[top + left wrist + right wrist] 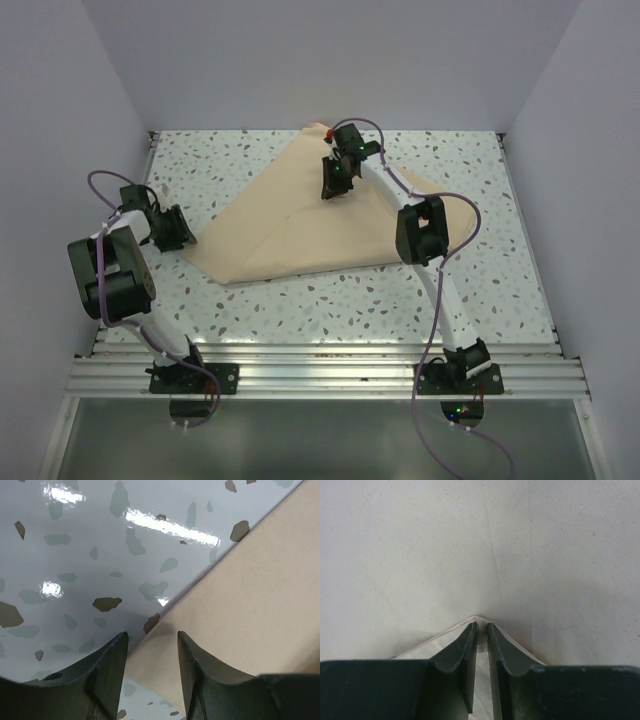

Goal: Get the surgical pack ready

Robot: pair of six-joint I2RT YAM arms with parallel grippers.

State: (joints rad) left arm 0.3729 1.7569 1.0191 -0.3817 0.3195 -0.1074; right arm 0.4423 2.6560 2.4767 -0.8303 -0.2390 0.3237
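- Top view: tan cloth [300, 225] lies folded on the table [330, 300]; left gripper [182, 236] at its left corner; right gripper [335, 188] over its far half.
- Left wrist: jaws apart (cloth edge between them).
- Right wrist: jaws pinched on a cloth corner.

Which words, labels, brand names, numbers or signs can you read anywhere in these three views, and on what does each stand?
None: no readable text in any view.
The tan cloth, the speckled table, the left gripper and the right gripper show no print, label or number.
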